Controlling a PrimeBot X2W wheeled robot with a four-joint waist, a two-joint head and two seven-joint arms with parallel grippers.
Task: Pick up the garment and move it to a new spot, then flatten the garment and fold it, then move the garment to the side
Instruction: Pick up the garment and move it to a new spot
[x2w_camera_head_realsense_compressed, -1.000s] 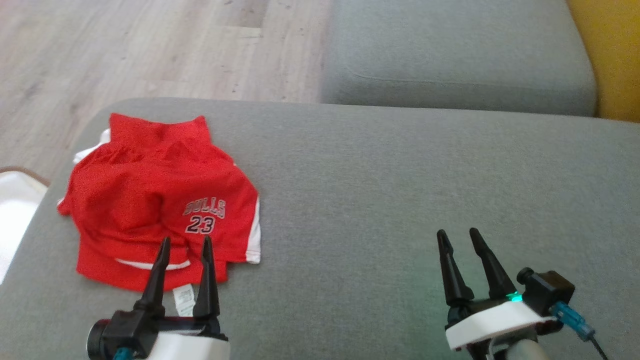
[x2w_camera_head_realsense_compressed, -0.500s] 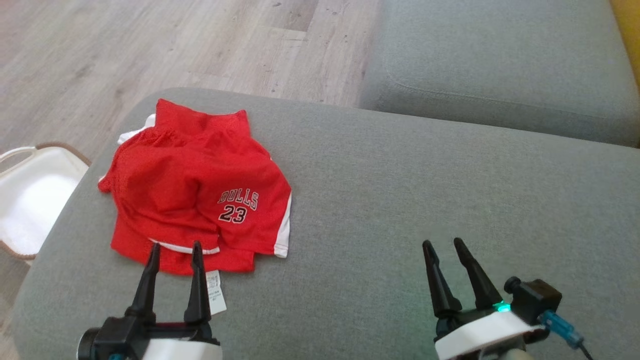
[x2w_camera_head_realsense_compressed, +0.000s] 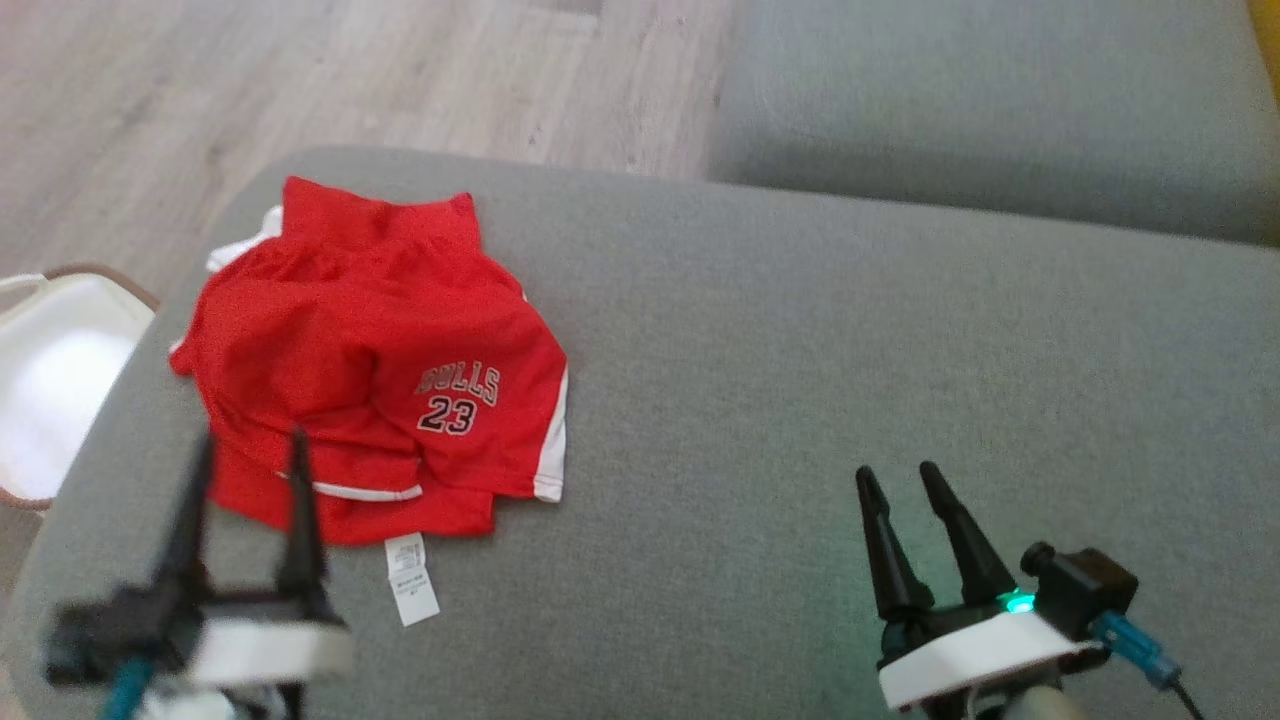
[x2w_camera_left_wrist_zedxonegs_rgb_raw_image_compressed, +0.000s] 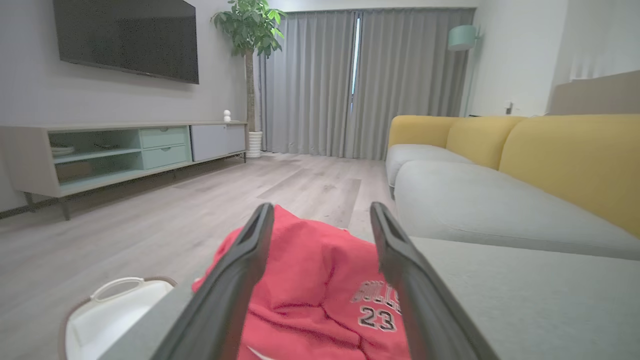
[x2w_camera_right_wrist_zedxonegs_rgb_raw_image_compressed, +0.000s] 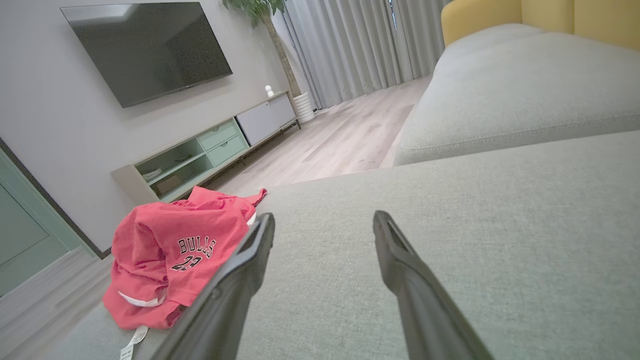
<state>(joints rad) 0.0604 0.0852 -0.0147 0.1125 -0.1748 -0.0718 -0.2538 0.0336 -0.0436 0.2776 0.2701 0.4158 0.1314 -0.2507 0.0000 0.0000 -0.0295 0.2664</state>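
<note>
A crumpled pair of red shorts (x2w_camera_head_realsense_compressed: 370, 370) with white trim and "BULLS 23" print lies on the left end of the grey sofa cushion (x2w_camera_head_realsense_compressed: 800, 380); its white label sticks out at the near edge. The left gripper (x2w_camera_head_realsense_compressed: 250, 445) is open and blurred, its fingertips over the shorts' near left edge. In the left wrist view the shorts (x2w_camera_left_wrist_zedxonegs_rgb_raw_image_compressed: 320, 290) lie just beyond its open fingers (x2w_camera_left_wrist_zedxonegs_rgb_raw_image_compressed: 250, 260). My right gripper (x2w_camera_head_realsense_compressed: 895, 475) stands open over bare cushion, well right of the garment. The right wrist view shows the shorts (x2w_camera_right_wrist_zedxonegs_rgb_raw_image_compressed: 170, 255) far to the left of its gripper (x2w_camera_right_wrist_zedxonegs_rgb_raw_image_compressed: 322, 220).
A white basket (x2w_camera_head_realsense_compressed: 50, 380) with a brown rim stands on the wood floor left of the sofa's end. Another grey cushion (x2w_camera_head_realsense_compressed: 980, 100) lies beyond, with yellow backrests (x2w_camera_left_wrist_zedxonegs_rgb_raw_image_compressed: 565, 155). A TV console (x2w_camera_left_wrist_zedxonegs_rgb_raw_image_compressed: 125, 150) lines the far wall.
The head camera has shifted, so the whole scene sits differently. My left gripper has swung left and is motion-blurred over the shorts' near left edge. The right gripper has barely moved.
</note>
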